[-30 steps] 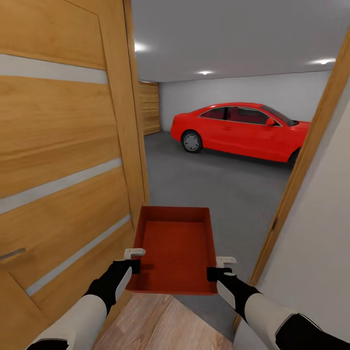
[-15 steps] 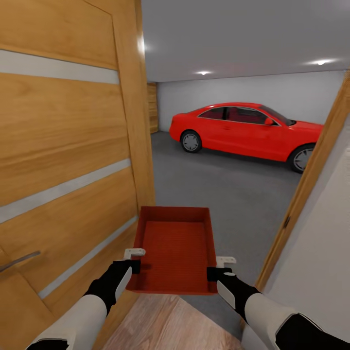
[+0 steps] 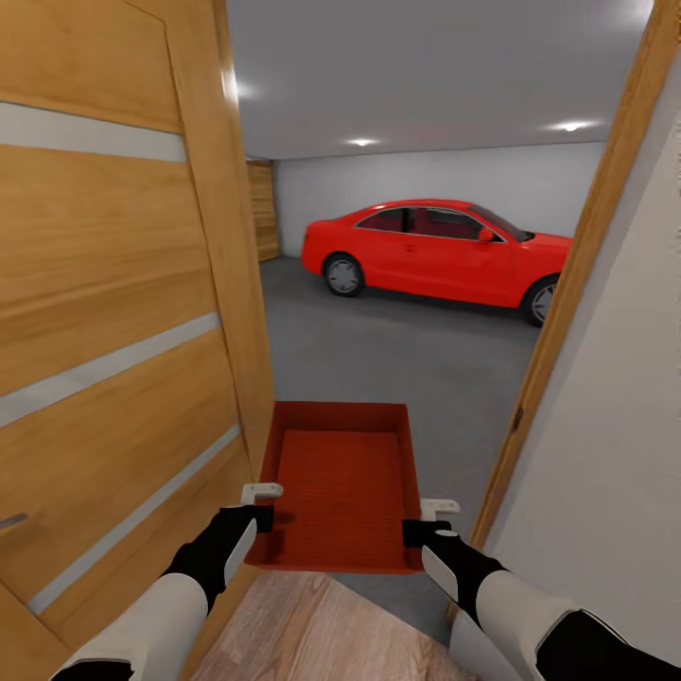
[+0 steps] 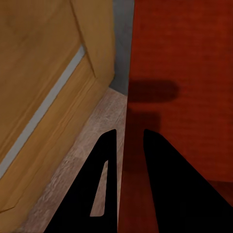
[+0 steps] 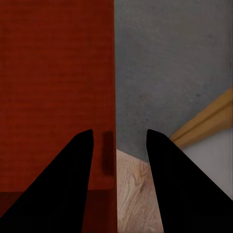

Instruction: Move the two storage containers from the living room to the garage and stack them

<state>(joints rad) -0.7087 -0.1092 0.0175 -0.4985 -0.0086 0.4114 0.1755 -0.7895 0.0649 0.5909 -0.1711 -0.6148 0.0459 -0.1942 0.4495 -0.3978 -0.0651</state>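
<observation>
The storage container [image 3: 342, 487] hangs in the air between both arms, in the doorway, with its far end already over the grey floor [image 3: 416, 359] of the garage and its near end above the wood planks [image 3: 312, 629]. No bench or table carries it; only the grippers do.

The left gripper [image 3: 266, 506] is clamped on the container's left long wall near the near corner; in the left wrist view one finger [image 4: 104, 194] is outside and the other inside, w/ the wall between. The right gripper [image 3: 424, 520] takes the right long wall the same way, but in the right wrist view the fingers [image 5: 73, 189] stand wider than the thin wall, so I cannot tell if it really pinches.

Handling, as I judge: the bin is empty, so prob. light, and it looks like stiff plastic, not fragile. The walls are smooth and taper, so a pinch can slip upward; best hold is at the rim, both sides, approx. opposite each other. The open door [image 3: 113, 312] is just beside the left wall, the frame [image 3: 567, 284] is near on the right. A red car [image 3: 430, 251] stands well ahead.
</observation>
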